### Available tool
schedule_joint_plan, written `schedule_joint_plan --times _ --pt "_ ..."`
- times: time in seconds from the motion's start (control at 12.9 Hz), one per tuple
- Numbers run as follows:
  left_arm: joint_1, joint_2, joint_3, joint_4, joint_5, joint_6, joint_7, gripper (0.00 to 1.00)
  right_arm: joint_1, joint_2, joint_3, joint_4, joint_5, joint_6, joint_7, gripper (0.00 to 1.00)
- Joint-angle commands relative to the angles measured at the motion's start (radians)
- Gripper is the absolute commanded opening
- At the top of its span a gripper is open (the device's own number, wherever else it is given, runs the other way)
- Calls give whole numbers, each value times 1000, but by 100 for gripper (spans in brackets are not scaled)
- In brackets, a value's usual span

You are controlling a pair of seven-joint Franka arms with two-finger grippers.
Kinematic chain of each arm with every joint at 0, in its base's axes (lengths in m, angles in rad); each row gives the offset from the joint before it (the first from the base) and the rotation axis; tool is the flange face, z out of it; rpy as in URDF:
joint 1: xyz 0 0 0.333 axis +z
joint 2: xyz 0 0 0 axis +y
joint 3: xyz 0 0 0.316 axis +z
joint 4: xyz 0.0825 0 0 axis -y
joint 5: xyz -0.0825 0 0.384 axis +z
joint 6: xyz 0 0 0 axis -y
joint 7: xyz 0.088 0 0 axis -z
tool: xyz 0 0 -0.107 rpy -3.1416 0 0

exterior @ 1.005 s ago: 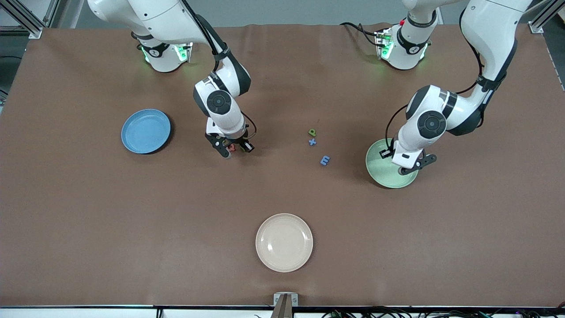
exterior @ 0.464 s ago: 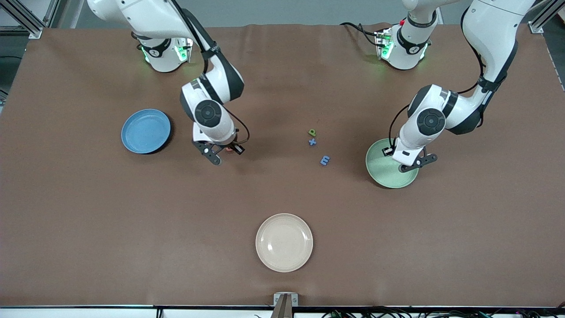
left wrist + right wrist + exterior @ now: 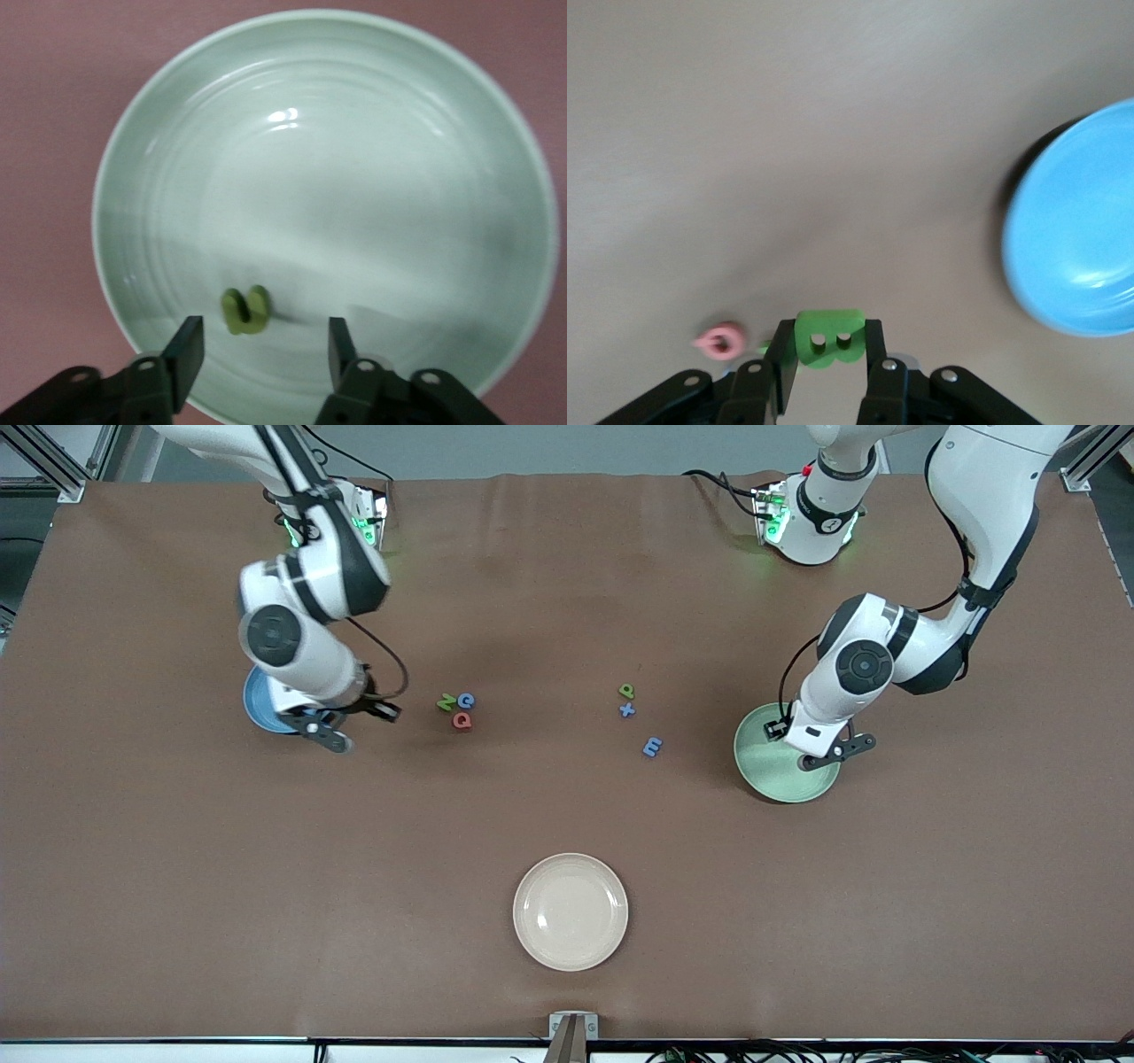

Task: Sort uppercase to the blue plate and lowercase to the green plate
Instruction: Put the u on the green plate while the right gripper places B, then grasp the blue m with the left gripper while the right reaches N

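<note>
The cream plate [image 3: 570,911] sits lowest in the front view, near the bottom middle, and it is not part of the sorting. Higher up, near the middle of the picture, lie the blue m [image 3: 652,747], the blue x [image 3: 627,709] and the green p [image 3: 626,690], all waiting on the brown table [image 3: 567,824]. A little toward the right arm's end lie the red Q [image 3: 462,720], the green N [image 3: 446,703] and the blue G [image 3: 466,700], close together. The right gripper [image 3: 829,354] pinches the green B [image 3: 829,335] between its fingers and hangs beside the blue plate [image 3: 259,705], in the left part of the front view. The B could fall on the table if the fingers let go too soon, because the gripper is still over the bare table and not yet over the plate. The right arm bends down from the top left of the front view, with its wrist pointing at the table. The left gripper [image 3: 261,350] is spread wide with nothing in it, low over the green plate [image 3: 756,762] in the right part of the front view. A small green u [image 3: 245,310] lies inside that plate. The left arm curls down from the top right.
</note>
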Motion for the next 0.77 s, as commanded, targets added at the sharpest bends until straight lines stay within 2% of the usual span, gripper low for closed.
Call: schedule_joint_plan --times 0.0,0.15,0.31,0.54,0.7 --pt "7 -32 -89 45 -16 -61 -34 99 -130 -103 18 -146 -9 27 -190 1" --pt "-10 -15 -131 102 -42 -80 -116 99 -184 -116 18 -217 -11 94 -284 1" --pt "-37 40 -160 166 -56 -80 -236 99 -245 -112 18 -307 -11 227 -387 1" --pt "-178 149 -151 298 -48 -81 -516 99 -340 -59 18 -366 -11 361 -510 1" --pt "-237 224 -131 374 -41 -81 -638 99 -345 -14 19 -387 -11 427 -517 2"
